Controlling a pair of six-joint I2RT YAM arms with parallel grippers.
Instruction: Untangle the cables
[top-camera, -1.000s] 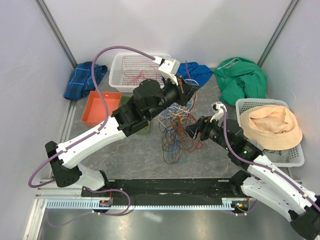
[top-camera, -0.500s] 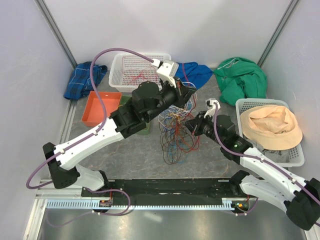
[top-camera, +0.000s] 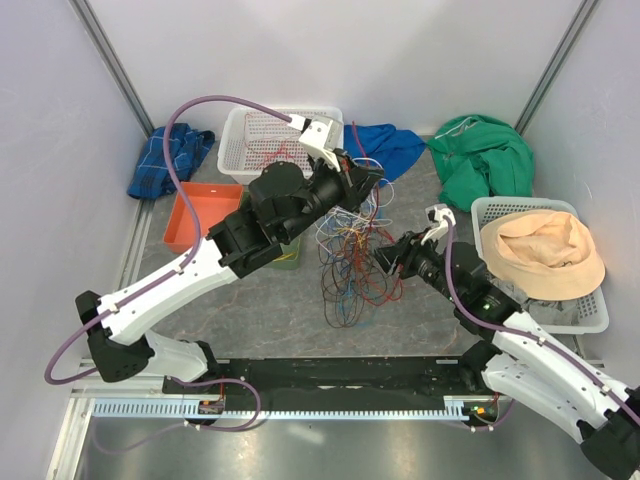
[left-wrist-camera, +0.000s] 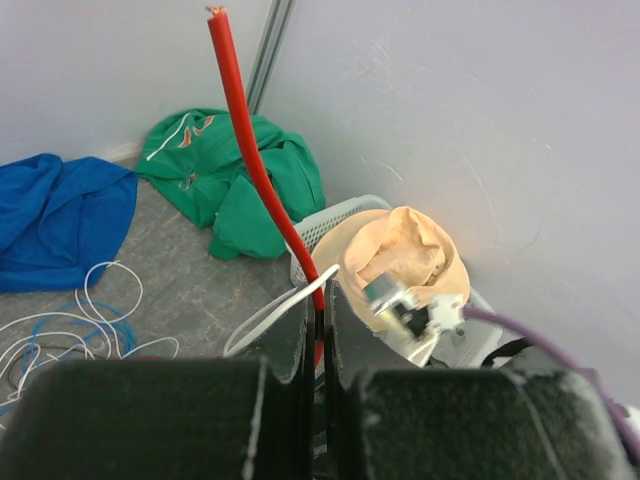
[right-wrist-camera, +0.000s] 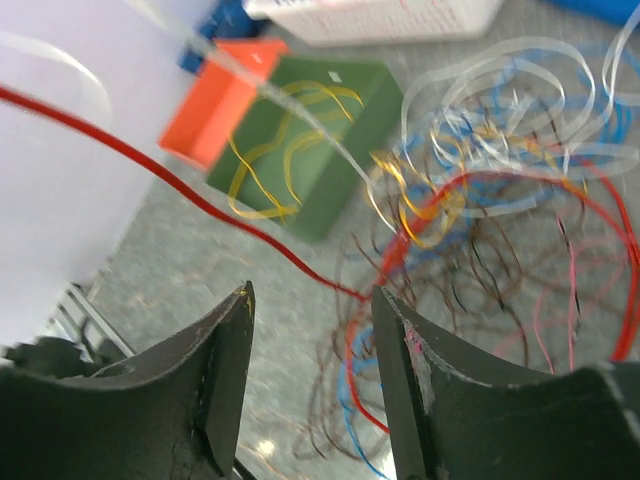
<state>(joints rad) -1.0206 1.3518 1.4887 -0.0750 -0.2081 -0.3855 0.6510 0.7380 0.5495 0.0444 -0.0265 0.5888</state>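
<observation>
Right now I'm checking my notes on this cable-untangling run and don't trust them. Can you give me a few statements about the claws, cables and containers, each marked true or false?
1. The left claw is shut on a red cable. True.
2. The right claw is clamped on a blue cable. False: its jaws stand open beside the tangle of cables, gripping nothing.
3. Yellow cables lie in the green box. True.
4. The peach hat sits in the orange tray. False: it rests in the white basket at the right side of the table.
</observation>
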